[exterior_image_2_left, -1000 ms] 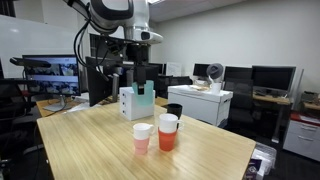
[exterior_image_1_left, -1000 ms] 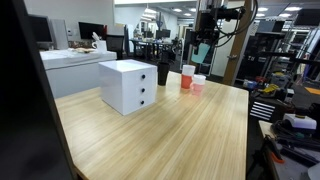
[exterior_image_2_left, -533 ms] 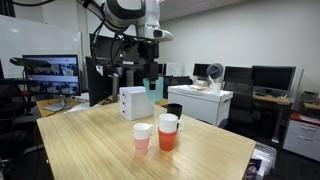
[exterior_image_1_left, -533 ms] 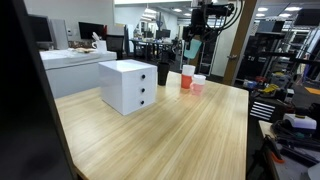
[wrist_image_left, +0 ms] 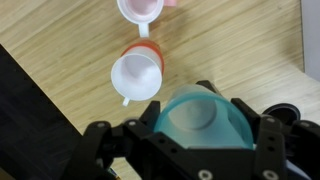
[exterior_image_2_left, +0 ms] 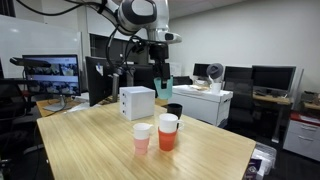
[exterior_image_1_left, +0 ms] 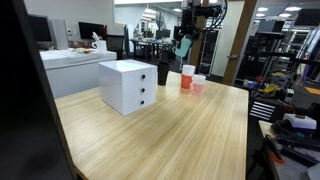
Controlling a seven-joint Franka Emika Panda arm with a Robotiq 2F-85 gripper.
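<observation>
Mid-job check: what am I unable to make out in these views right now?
1. Wrist view: the teal cup in the gripper hides the table under it.
2. Wrist view: the pink cup is cut by the top edge; the black cup is mostly behind the gripper's frame.
3. In an exterior view, the white cup hides the black cup's lower part.
4. In both exterior views the grip contact is too small to judge.

Bright overhead office light, soft focus
</observation>
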